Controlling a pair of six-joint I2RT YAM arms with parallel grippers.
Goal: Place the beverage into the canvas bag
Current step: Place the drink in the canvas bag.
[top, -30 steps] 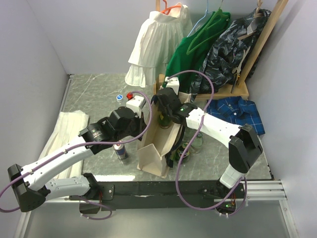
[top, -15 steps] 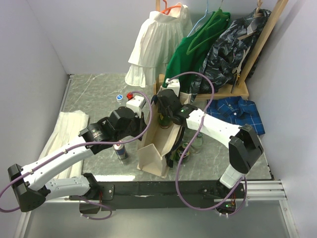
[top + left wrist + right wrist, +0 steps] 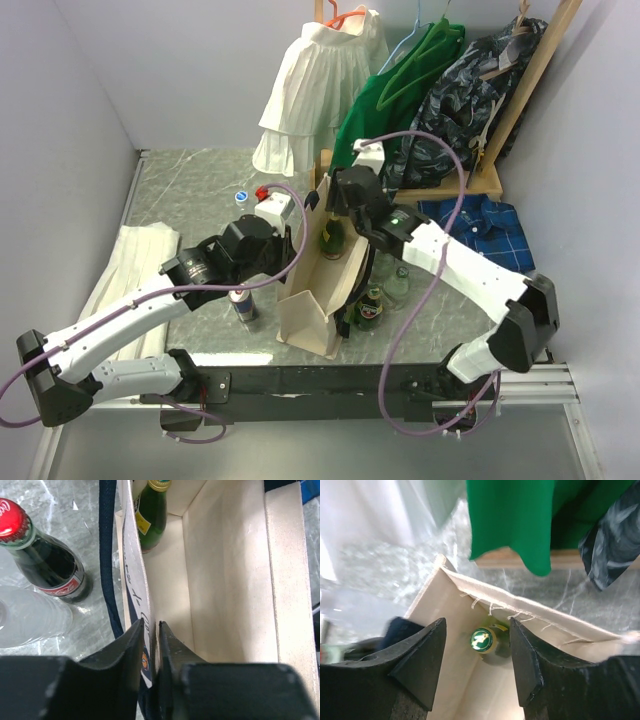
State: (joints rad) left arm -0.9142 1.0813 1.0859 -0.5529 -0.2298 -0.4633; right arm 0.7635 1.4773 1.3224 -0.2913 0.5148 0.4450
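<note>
One green glass bottle [image 3: 482, 640] stands in the cream canvas bag [image 3: 225, 580] (left claw [image 3: 151, 627] pinching its wall); right claw [image 3: 476, 626] spread.

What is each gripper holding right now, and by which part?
The left gripper pinches the canvas bag by the top edge of one side wall. The right gripper holds nothing, open above the green bottle in the bag.

A green bottle [image 3: 332, 238] stands inside the upright canvas bag [image 3: 305, 310]. The right pincer [image 3: 338, 207] hangs above it; the left pincer [image 3: 293, 251] meets the bag's left wall.
</note>
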